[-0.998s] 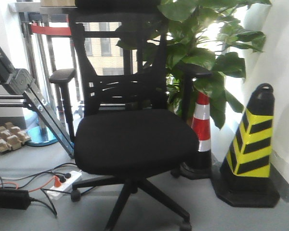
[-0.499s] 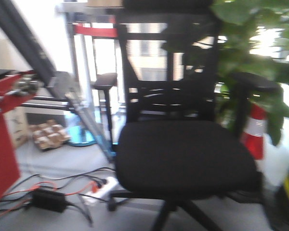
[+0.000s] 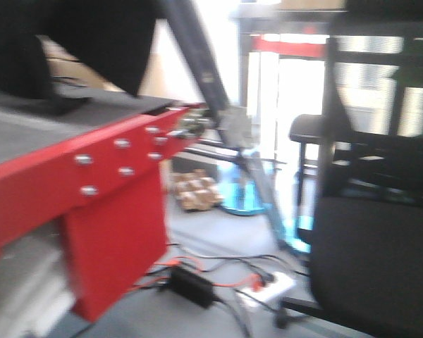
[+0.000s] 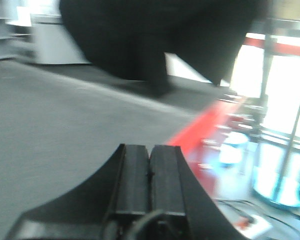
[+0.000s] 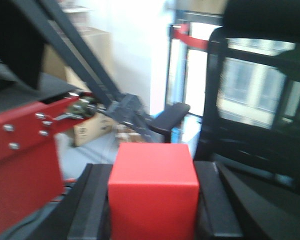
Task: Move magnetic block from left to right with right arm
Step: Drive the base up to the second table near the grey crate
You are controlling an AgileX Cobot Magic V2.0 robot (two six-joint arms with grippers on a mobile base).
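Observation:
The magnetic block [image 5: 153,192], a plain matte red cube, fills the lower middle of the right wrist view. My right gripper [image 5: 155,200] is shut on it, one black finger [image 5: 92,202] on its left face and the other on its right. The block hangs in the air in front of a black office chair [image 5: 260,130]. In the left wrist view my left gripper [image 4: 150,172] is shut with its two black pads pressed together and nothing between them, above a grey tabletop [image 4: 55,120]. Neither gripper shows in the blurred front view.
A red metal table frame [image 3: 109,218] with bolts stands at the left, a grey top [image 3: 35,130] on it. A black office chair [image 3: 381,232] fills the right. Cables, a power strip [image 3: 268,285] and a black adapter [image 3: 190,285] lie on the floor. A grey diagonal strut [image 3: 218,98] crosses the middle.
The front view has swung left: the chair slid from the middle to the right edge, the cones and plant left the frame, and the red table frame came in from the left.

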